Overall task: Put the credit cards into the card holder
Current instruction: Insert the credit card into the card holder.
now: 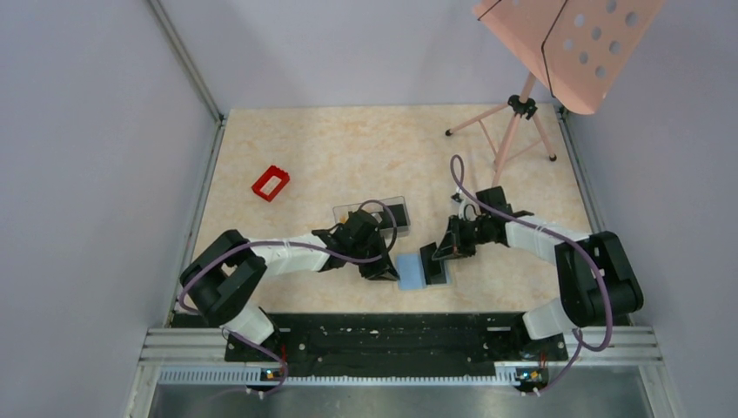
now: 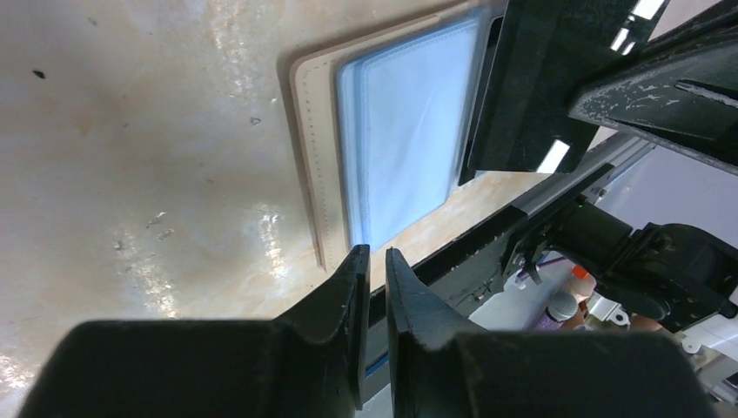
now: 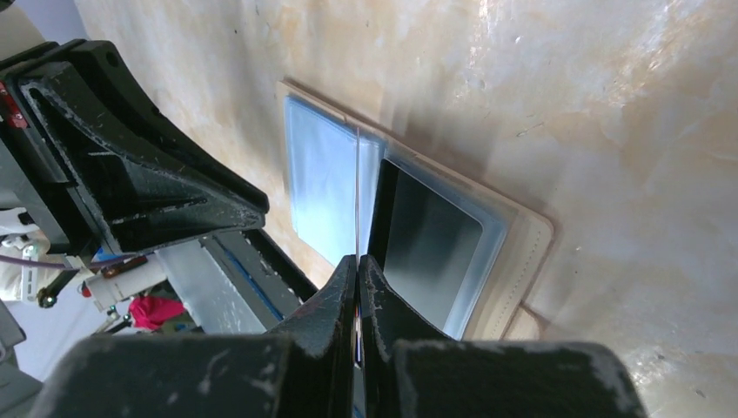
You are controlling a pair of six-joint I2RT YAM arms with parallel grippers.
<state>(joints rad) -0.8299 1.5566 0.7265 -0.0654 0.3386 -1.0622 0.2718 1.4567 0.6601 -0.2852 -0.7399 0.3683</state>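
Right gripper [image 3: 358, 259] clenched on thin credit card [image 3: 358, 192] — card seen edge-on, reaching ahead of fingertips over fold of open card holder [image 3: 324, 178]. Black card [image 3: 431, 239] sits in pocket just right of jaws. Left gripper [image 2: 376, 258] nearly closed, slit empty — holder edge just ahead of tips.

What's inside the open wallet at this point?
A black card sits in one pocket of the wallet. The other half shows only blue lining; anything tucked beneath the lining or card is hidden.
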